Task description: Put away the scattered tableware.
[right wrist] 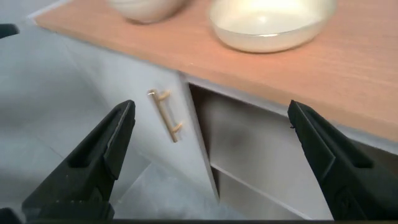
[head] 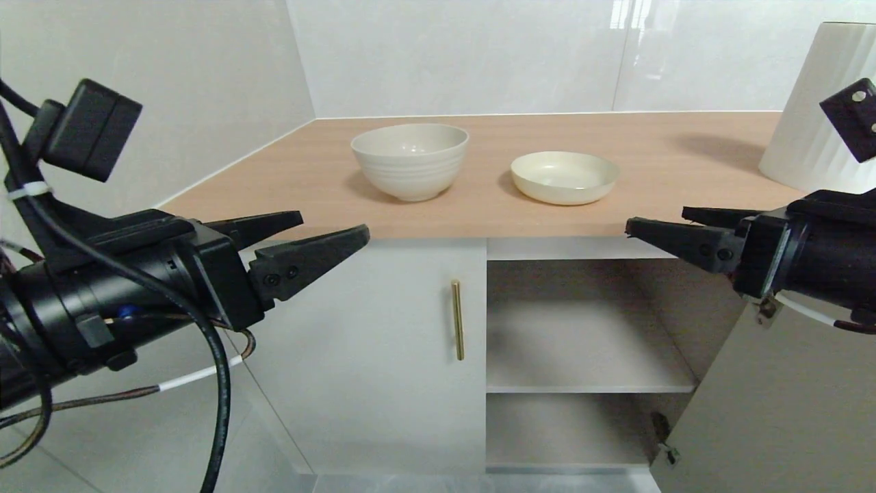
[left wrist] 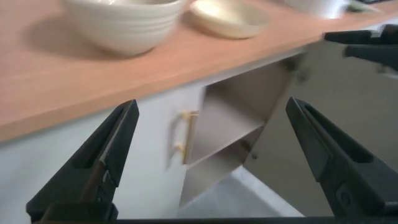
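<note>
Deep bowl stands on the bench beyond the left claw, which hangs released and empty off the front edge. The right claw, likewise released, hangs before the shallow bowl, above the open cupboard.

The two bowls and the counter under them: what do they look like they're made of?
Deep bowl: probably glazed ceramic, off-white with a soft sheen and ridged bands around its side; it could be melamine. Shallow bowl: cream and glossier, with light reflecting off its inside; ceramic or plastic, hard to tell. Counter: matte, light wood-look surface, likely laminate, since the tone is very even.
</note>
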You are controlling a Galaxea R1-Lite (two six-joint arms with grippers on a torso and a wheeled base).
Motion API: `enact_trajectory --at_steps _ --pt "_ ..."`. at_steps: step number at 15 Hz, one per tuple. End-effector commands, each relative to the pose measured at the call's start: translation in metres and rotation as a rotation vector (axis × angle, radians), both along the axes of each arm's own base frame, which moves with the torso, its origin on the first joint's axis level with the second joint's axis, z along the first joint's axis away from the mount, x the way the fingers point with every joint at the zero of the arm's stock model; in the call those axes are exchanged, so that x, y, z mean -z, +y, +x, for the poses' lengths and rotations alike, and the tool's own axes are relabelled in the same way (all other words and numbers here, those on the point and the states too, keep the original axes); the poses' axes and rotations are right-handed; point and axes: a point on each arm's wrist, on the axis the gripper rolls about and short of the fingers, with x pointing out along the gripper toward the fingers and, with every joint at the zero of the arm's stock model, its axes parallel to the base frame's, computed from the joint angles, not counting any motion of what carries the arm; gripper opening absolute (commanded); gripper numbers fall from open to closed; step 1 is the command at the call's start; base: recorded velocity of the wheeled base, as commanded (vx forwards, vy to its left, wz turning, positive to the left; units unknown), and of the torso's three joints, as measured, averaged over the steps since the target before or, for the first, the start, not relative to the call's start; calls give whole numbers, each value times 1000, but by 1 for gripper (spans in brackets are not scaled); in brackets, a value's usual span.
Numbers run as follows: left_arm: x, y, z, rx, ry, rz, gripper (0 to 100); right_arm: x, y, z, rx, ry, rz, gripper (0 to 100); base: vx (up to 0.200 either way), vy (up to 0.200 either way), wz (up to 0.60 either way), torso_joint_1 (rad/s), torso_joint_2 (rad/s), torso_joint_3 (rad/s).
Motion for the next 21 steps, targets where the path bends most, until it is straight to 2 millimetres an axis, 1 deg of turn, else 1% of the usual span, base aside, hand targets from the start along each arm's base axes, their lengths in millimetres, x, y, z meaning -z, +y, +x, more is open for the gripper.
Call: enact_trajectory --at_steps 1,8,12,13,14,15,16,17,18,19,20,21 --pt "0 -1 1 1 0 0 100 -2 0 -1 -2 -8 5 100 0 0 0 105 -564 -378" --pt "1 -1 1 1 0 2 100 0 1 0 -5 -1 1 100 0 0 0 114 -484 -335" --pt "-2 -1 1 -1 -5 -3 100 5 5 8 -4 20 -12 100 0 0 0 132 -400 -270" --pt "-7 -1 3 -4 -17 -10 100 5 9 15 7 27 -12 100 0 0 0 46 -139 -95" --pt "-7 -3 8 -10 -15 -9 100 5 10 25 27 41 -5 100 0 0 0 32 -71 -51" --pt "-8 -3 15 -30 -8 -5 100 4 12 45 60 64 19 100 0 0 0 0 0 0" --pt "-11 -1 26 -59 5 4 100 0 16 60 80 81 59 100 0 0 0 0 0 0" --pt "-17 1 36 -89 38 22 100 0 16 75 110 109 65 100 0 0 0 0 0 0" --pt "-18 2 40 -105 60 34 100 0 17 79 112 117 60 100 0 0 0 0 0 0" --pt "-21 7 49 -189 158 85 100 -2 22 88 133 125 64 100 0 0 0 0 0 0" --pt "-23 8 51 -245 225 127 100 5 26 94 173 146 59 100 0 0 0 0 0 0" --pt "-23 12 62 -349 318 189 100 17 31 105 264 174 24 100 0 0 0 0 0 0"
